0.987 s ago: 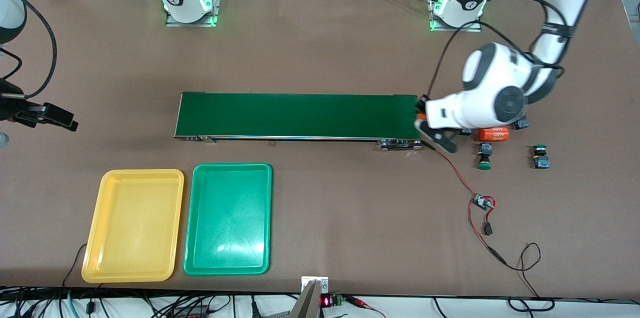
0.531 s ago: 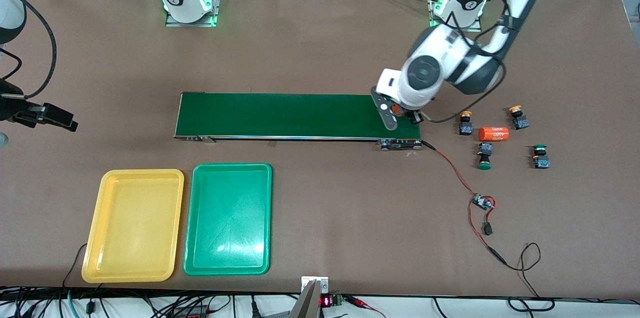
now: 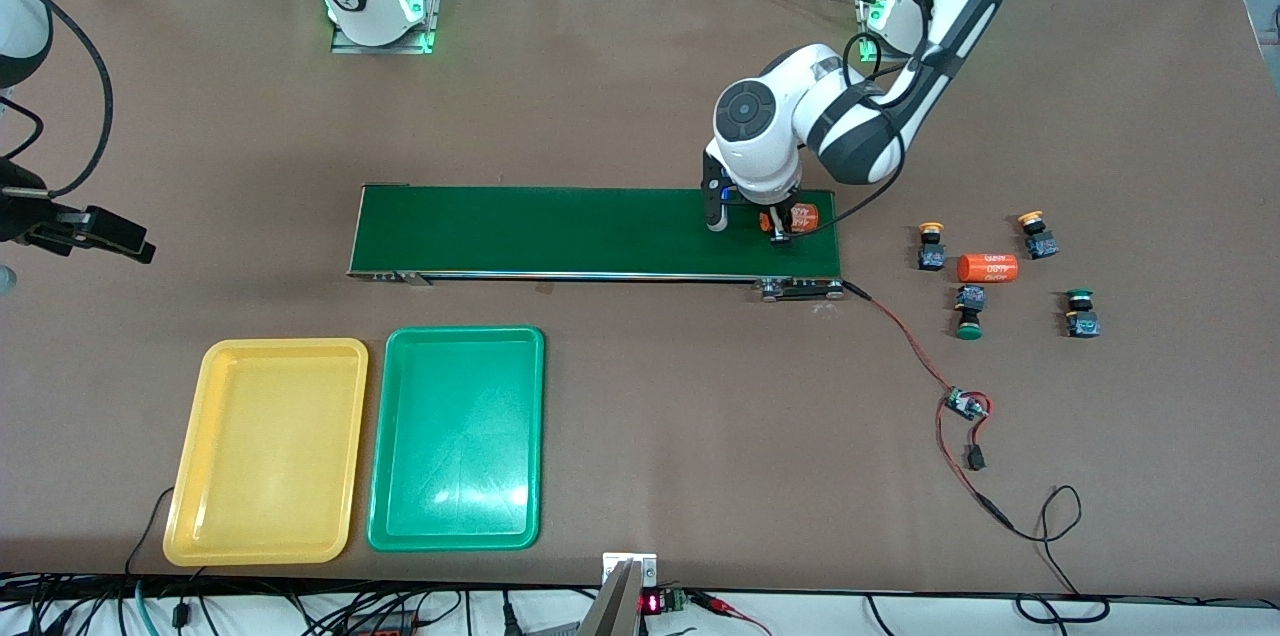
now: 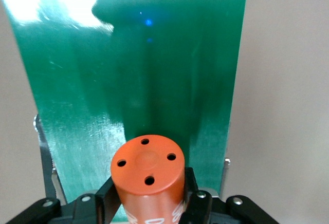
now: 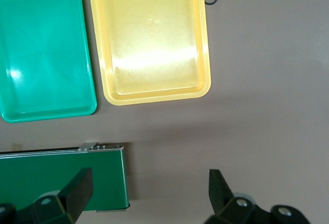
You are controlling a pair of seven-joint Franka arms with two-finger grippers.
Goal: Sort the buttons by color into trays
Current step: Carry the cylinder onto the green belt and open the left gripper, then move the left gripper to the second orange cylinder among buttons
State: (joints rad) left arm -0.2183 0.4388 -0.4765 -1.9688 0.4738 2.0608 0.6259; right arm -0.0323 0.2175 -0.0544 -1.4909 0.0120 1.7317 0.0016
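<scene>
At the frame's edge by the right arm's end of the table, the right gripper [image 5: 151, 185] waits over bare table [image 3: 620, 396]. Its fingers are spread wide and hold nothing. It hangs just off the end of the belt [image 3: 550, 231], probably so it can take whatever the belt delivers. Low in the frame lie the yellow tray [image 3: 265, 451] and, touching or nearly touching it, the green tray [image 3: 455, 436]. Both are empty and sit close to that arm, likely to keep its drops short. The dark belt runs across mid-frame, above the trays, and looks meant to link the two arms' reach. Over the belt's end toward the left arm, the left gripper [image 3: 775, 226] points down, its fingers closed on the held cylinder [image 4: 148, 172]. This is an orange can with white print, not a button, gripped by its sides and lying along the belt. I judge it is about to be set down there, though whether it already touches the belt I cannot tell. Past the belt's end all four buttons sit on the table, none sorted yet. One yellow button [image 3: 931, 246] and a second yellow button [image 3: 1035, 234] flank the loose cylinder [image 3: 987, 267]. Lower in the frame are one green button [image 3: 968, 313] and another green button [image 3: 1079, 312]. They are well apart from one another, leaving room for fingers. Lower again lies a small board [image 3: 966, 404] on a red wire that runs to the belt.
</scene>
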